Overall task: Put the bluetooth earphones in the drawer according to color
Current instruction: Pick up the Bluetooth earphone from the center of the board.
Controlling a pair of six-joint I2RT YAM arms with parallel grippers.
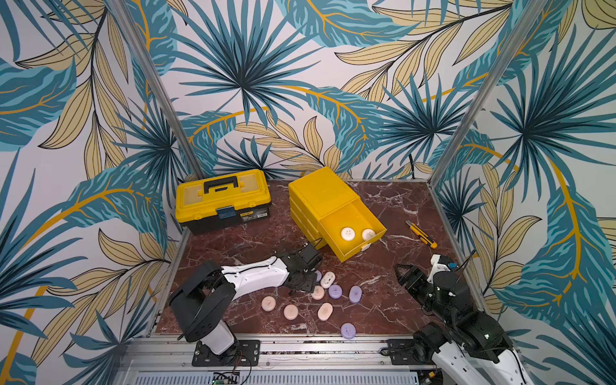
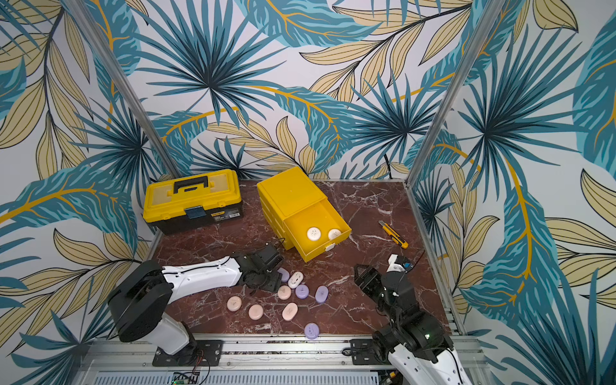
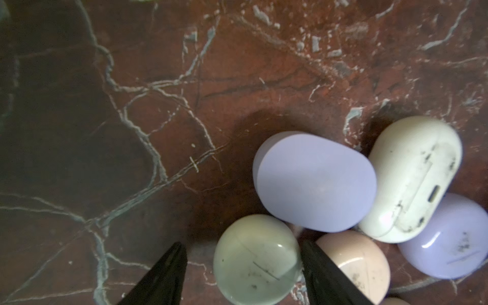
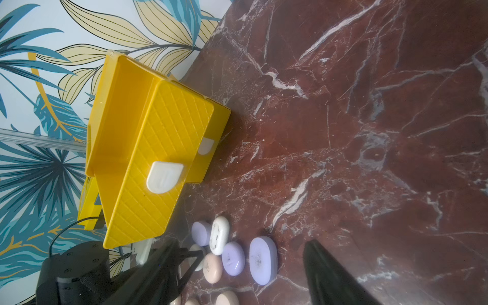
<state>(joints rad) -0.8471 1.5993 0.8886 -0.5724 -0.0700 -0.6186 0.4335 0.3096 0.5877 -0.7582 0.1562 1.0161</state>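
While drawer [image 1: 353, 250] juts frontward, white case [image 1: 327, 279] slants

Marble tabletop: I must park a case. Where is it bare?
Bare: between yellow black-handled toolbox and white left arm; between yellow drawer chest and yellow-black utility knife. Crowded: around the pink, purple, white oval cases.

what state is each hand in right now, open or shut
left hand: open, straddling a white earphone case, not gripping it.
right hand: open, empty.
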